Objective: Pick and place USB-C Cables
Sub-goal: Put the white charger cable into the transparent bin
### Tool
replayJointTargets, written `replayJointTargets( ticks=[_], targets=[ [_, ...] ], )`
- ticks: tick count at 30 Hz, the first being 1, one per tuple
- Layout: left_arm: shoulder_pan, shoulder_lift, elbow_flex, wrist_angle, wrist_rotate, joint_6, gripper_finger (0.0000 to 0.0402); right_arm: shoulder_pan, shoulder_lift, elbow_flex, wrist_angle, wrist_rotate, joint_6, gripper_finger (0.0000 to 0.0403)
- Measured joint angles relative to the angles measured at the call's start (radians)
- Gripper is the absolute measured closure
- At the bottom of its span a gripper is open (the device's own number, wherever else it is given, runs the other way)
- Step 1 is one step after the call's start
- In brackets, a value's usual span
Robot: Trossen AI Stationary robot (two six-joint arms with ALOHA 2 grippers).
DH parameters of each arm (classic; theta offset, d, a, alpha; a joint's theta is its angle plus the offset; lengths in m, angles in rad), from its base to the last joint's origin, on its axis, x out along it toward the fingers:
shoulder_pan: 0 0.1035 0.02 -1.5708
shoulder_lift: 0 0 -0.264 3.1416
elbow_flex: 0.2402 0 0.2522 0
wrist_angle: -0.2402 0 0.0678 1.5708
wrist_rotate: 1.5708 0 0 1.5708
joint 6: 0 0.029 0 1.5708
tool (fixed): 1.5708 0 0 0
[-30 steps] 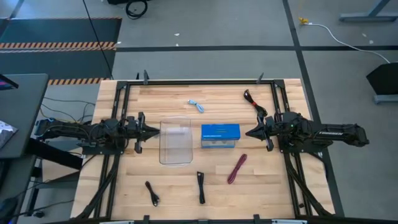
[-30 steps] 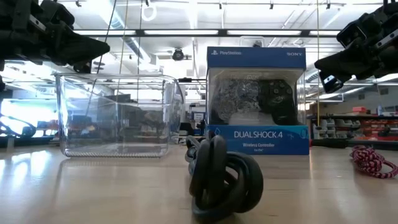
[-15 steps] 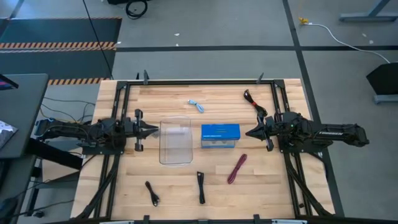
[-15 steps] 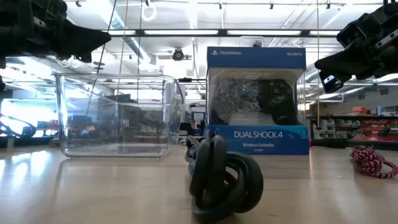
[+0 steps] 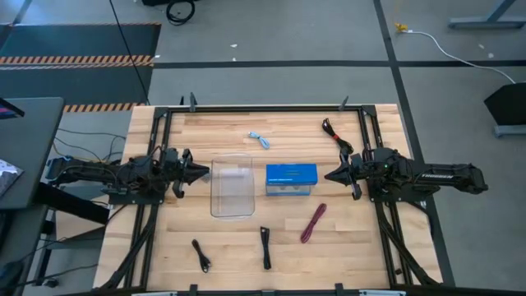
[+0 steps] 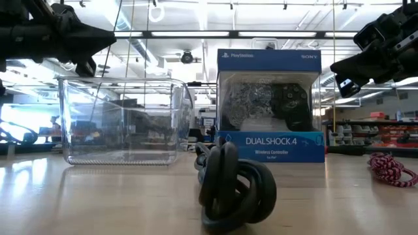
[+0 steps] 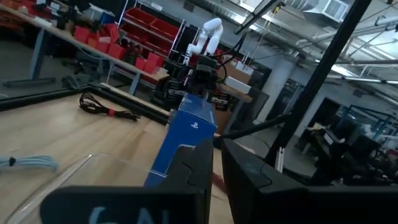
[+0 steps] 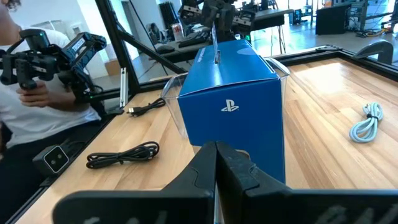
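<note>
Five cable bundles lie loose on the table: light blue (image 5: 260, 140) near the far edge, black-and-red (image 5: 335, 134) far right, maroon-pink (image 5: 313, 222), and two black ones (image 5: 265, 247) (image 5: 201, 256) near the front. My left gripper (image 5: 203, 173) hovers shut just left of the clear tray (image 5: 231, 187). My right gripper (image 5: 328, 176) hovers shut just right of the blue box (image 5: 291, 179). Both are above table height in the low view, the left gripper (image 6: 112, 39) and the right gripper (image 6: 334, 66). The right wrist view shows the shut right gripper (image 8: 216, 148) facing the box (image 8: 230, 99).
The clear tray and the upright blue controller box (image 6: 271, 104) stand side by side mid-table between the grippers. A black metal frame (image 5: 263, 108) runs round the table edges. A person in a white shirt (image 8: 37, 99) sits beyond the table's front edge.
My left gripper has turned about its own long axis while staying left of the tray; the cross-piece behind its fingers shows differently from above. The right arm and all cables have kept still.
</note>
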Motion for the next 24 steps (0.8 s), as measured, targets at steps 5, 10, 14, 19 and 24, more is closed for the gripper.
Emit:
replayJointTargets(
  ticks=[5, 10, 14, 19, 24],
  targets=[
    [0.000, 0.000, 0.000, 0.003, -0.002, 0.078, 0.0361, 0.000, 0.000, 0.000, 0.000, 0.000, 0.000, 0.0391],
    [0.000, 0.000, 0.000, -0.015, 0.017, 0.207, 0.0361, 0.000, 0.000, 0.000, 0.000, 0.000, 0.000, 0.0391],
    [0.000, 0.000, 0.000, -0.058, 0.027, 0.276, 0.0361, 0.000, 0.000, 0.000, 0.000, 0.000, 0.000, 0.0391],
    [0.000, 0.000, 0.000, -0.069, 0.027, 0.318, 0.0361, 0.000, 0.000, 0.000, 0.000, 0.000, 0.000, 0.0391],
    [0.000, 0.000, 0.000, -0.070, 0.027, 0.355, 0.0361, 0.000, 0.000, 0.000, 0.000, 0.000, 0.000, 0.0391]
  ],
)
